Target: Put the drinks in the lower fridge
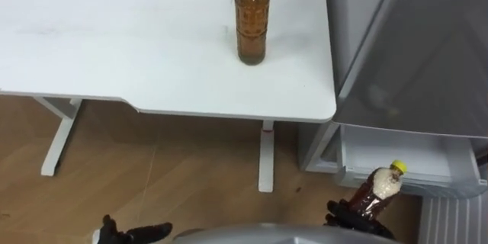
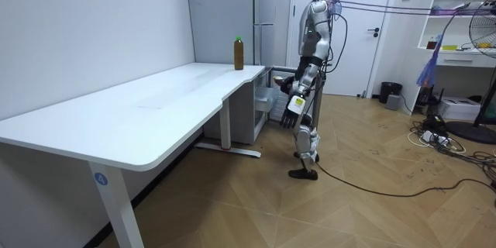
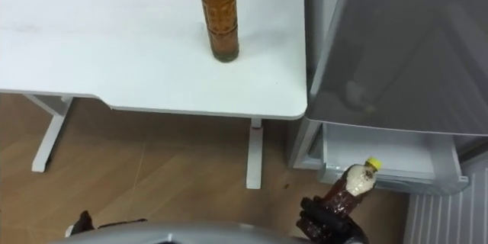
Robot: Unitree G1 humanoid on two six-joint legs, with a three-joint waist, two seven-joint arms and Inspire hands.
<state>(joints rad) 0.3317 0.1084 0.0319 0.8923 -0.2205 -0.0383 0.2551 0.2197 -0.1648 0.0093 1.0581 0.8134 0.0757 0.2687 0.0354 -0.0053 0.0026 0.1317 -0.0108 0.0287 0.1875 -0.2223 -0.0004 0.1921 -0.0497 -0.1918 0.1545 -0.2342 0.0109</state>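
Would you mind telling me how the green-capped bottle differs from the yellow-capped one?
The green-capped bottle stands upright on the white table; the yellow-capped bottle is tilted, gripped in the right hand. The green-capped bottle holds amber liquid; the yellow-capped bottle looks darker brown. Both are capped drink bottles.

Green-capped amber bottle (image 1: 252,27), yellow-capped brown bottle (image 1: 377,191), white table (image 1: 114,46)

The lower half of the brown yellow-capped plastic bottle (image 3: 354,183) is hiding inside the right hand (image 3: 324,218), itself being cropped by the bottom edge; the left hand (image 1: 130,234) is barely showing there too.
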